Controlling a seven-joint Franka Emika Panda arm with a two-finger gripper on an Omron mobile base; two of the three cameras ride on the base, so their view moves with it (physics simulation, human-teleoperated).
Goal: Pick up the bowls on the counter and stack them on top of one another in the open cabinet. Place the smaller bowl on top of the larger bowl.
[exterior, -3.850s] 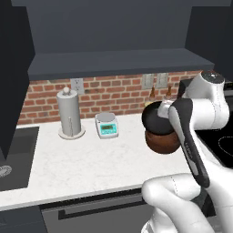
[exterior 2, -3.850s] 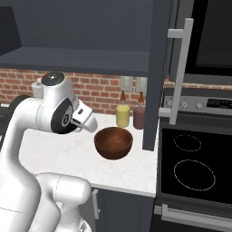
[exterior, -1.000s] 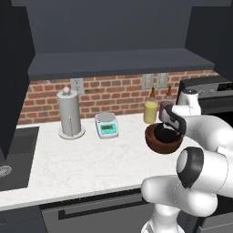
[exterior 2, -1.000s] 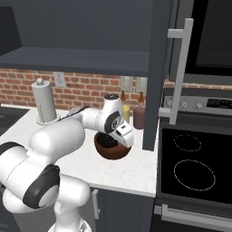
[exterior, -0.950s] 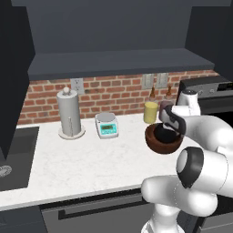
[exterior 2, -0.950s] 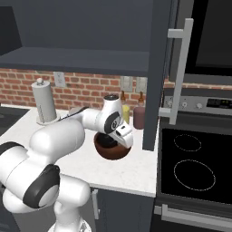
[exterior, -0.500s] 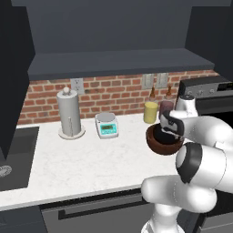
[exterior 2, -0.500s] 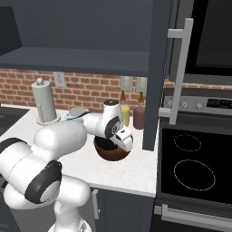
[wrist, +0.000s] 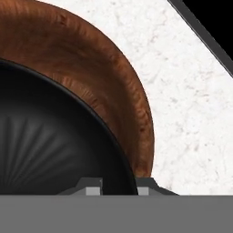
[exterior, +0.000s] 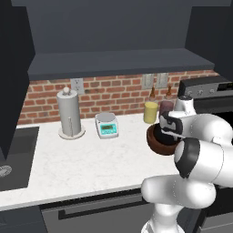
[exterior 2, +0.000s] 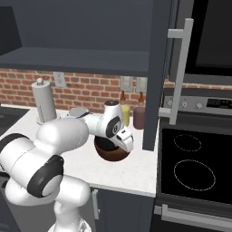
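The large, deep, reddish-brown wood-like bowl (exterior: 159, 143) stands on the white, faintly marbled counter (exterior: 82, 159), toward the counter's right end and about midway between its front and back edges. In the hand view the small, glossy black bowl (wrist: 50, 141) sits nested inside the brown bowl (wrist: 104, 77), with the brown inner wall showing as a band around the black rim. The brown bowl's outer rim lies close to a dark edge of the counter (wrist: 182, 91) in that view.

The two-finger gripper (exterior: 169, 129) is lowered onto the bowls, its white hand covering the bowl opening in both base views (exterior 2: 123, 138). In the hand view the two finger tips (wrist: 94, 187) stand either side of the black bowl's rim; the tips are close together with the rim between them, so the gripper appears clamped on the black bowl's edge.

Behind the bowls, by the brick backsplash (exterior: 118, 93), stand a yellow jar (exterior: 151, 112) and a maroon jar (exterior: 166, 108), side by side, the yellow to the left. Further left along the back edge are a small white kitchen scale (exterior: 107, 125) and an upright grey paper-towel holder (exterior: 69, 113). A dark sink (exterior: 13, 159) is set into the counter's left end.

The wide, dark slate-grey open cabinet (exterior: 118, 63) runs above the counter. A black cooktop (exterior 2: 195, 167) adjoins the counter's right end.
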